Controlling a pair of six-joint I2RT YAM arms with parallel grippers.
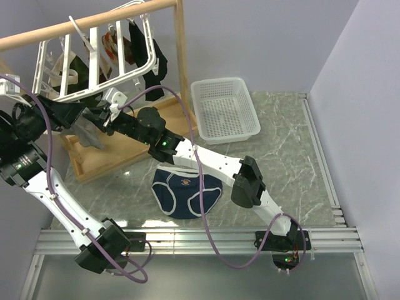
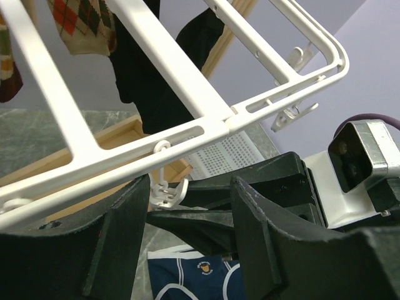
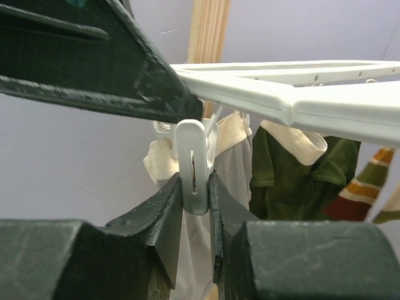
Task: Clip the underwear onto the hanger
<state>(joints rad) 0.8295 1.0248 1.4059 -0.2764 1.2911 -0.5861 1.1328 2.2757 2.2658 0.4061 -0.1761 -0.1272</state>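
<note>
— Dark fingers [image 3: 165,215] of the right gripper [image 3: 195,178] fill the bottom of the right wrist view. What are they on?

— They are clenched on a white clip [image 3: 192,150] that dangles under the hanger [image 3: 325,103]. One pad presses each flat side, and the clip stands upright.

— And the left gripper [image 2: 190,194]?

— Released. In the left wrist view its two fingers [image 2: 119,250] stand apart at the bottom of the frame, with nothing between the pads. Through the gap you see the right arm's black parts and a clip below the hanger's front rail.

— Where is the underwear [image 1: 184,194]?

— Lying on the bench [image 1: 294,169], lower centre of the top view, navy with white trim. The right arm's white forearm crosses its upper edge in the picture. Neither gripper touches it.

— And the hanger from above?

— Upper left of the frame, hooked over a wooden rail [image 1: 81,25] and tilted, with dark garments hanging from it. Both grippers meet just below its front rail.

— Anything else?

— A white mesh basket [image 1: 228,137] sits upper centre, just right of the wooden post, and a wooden tray [image 1: 106,159] lies under the hanger.
</note>
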